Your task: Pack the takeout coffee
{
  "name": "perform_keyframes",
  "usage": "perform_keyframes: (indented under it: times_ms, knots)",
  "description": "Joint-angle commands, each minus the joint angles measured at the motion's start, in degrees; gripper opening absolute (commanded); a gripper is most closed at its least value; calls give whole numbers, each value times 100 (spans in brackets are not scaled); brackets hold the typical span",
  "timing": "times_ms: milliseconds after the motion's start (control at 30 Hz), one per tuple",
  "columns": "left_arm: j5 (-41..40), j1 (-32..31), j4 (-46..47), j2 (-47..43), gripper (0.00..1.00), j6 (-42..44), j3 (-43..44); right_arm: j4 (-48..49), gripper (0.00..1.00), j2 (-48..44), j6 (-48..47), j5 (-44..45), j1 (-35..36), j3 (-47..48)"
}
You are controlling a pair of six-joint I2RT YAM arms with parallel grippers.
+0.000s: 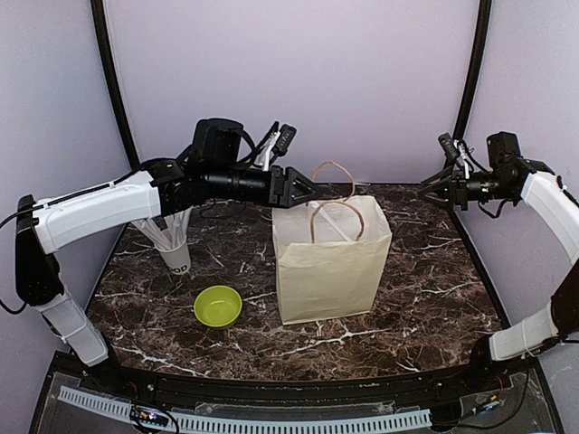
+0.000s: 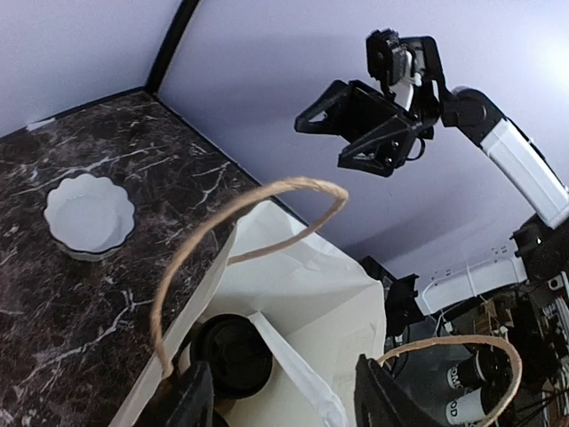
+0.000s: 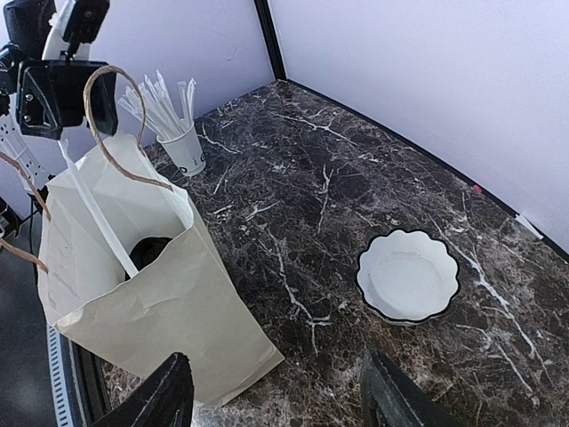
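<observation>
1. Takeout coffee cup [image 2: 233, 354]: one visible, showing only its black lid, inside the single paper bag [image 1: 330, 262] and below the left end effector [image 1: 309, 191].
2. Left end effector: jaws parted, holding nothing, over the bag mouth.
3. Right end effector [image 1: 432, 189]: jaws wide, holding nothing, well apart from the bag.
4. Desk [image 1: 434, 298]: one straw cup [image 1: 176, 253], one green bowl [image 1: 217, 306], one white dish [image 3: 407, 274].

Your left arm [image 1: 99, 208] rises from its base to a bent elbow, then reaches towards the centre, forearm and wrist in one straight line. The left gripper [image 1: 303, 190] points right with its jaws apart and nothing between them (the wrist view shows both fingers [image 2: 191, 400] well spread). Your right arm [image 1: 552, 208] stands high at the far right, elbow bent. The right gripper [image 1: 432, 192] faces left towards the other, jaws likewise parted and empty.
</observation>
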Motion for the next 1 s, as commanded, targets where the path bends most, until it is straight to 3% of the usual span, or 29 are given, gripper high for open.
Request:
perform_keyframes:
  times_ms: [0, 167, 300, 533, 633, 733, 967]
  knots:
    - [-1634, 28, -1557, -1034, 60, 1375, 567, 7, 65, -26, -90, -60, -17, 12]
    - [-3422, 196, -2644, -1683, 70, 2051, 629, -7, 65, -31, -85, -82, -18, 43]
    - [-3916, 848, -3688, -1909, 70, 1726, 491, 8, 65, -75, -54, -44, -18, 33]
    - [-4797, 1439, -4751, -2249, 63, 1653, 13, 125, 65, -59, 50, 24, -11, 13]
    - [-4883, 1626, -4911, -2226, 58, 1640, -113, 106, 65, -7, 56, -19, -14, 43]
    - [-5173, 1763, -4994, -2149, 47, 1669, -270, 96, 64, -14, 53, -32, -18, 36]
    - [-5438, 1968, -5141, -2060, 41, 1637, -392, 175, 64, -199, 73, 30, -15, -103]
